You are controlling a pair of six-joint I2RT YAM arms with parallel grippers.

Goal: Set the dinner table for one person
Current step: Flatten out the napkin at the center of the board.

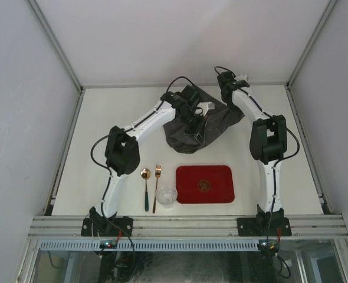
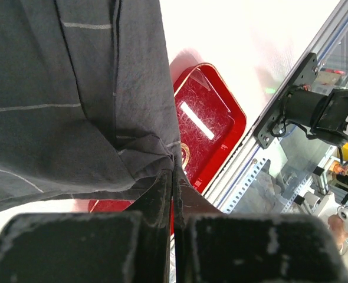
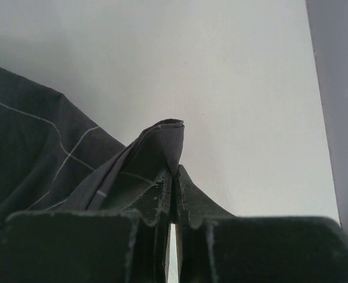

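The cloth (image 2: 62, 100) is thin woven fabric, dark grey and matt, softly creased, with fine pale threads forming a check. My left end effector (image 2: 173, 177) and right end effector (image 3: 174, 174) are black and matt, rough and scuffed whitish along their edges. The tray (image 2: 212, 127) looks like glossy red plastic, finely scratched and catching glare. The surface (image 1: 115, 118) is off-white, smooth and matt; its rail (image 1: 186, 225) is ribbed bare metal. The spoon (image 1: 145, 174) and fork (image 1: 157, 171) have shiny gold-toned heads; the cup (image 1: 166, 195) is clear.

Top view evenly lit, soft shadows; left wrist bkgd blown out, glare streak on red tray (image 2: 221, 112); wrist foregrounds blurry.
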